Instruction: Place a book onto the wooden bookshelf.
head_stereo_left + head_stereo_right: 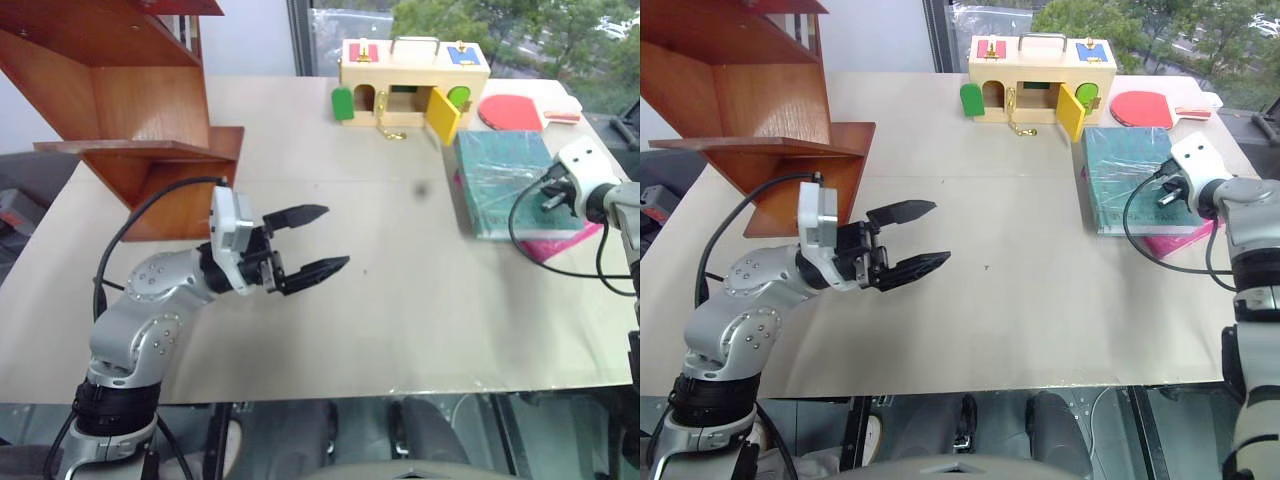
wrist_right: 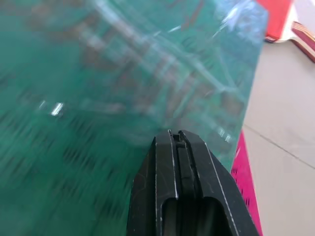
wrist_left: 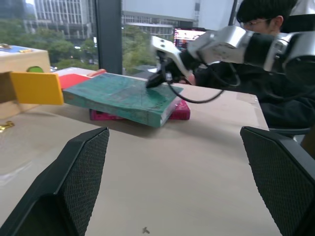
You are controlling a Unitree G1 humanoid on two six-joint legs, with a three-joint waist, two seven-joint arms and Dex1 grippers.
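At the far left of the table stands the wooden bookshelf, its slanted reddish-brown boards stepping down to the tabletop, and just in front of it the left gripper hovers above the bare surface with its two black fingers spread wide apart and nothing between them. Farther back sits a small pale wooden box with coloured doors, its yellow door swung open, and a red paddle lies to its right. The book, teal-green and glossy, lies flat on top of a pink book near the right edge, and the right gripper is over its cover, at or just above it, with its jaws pressed together and holding nothing.
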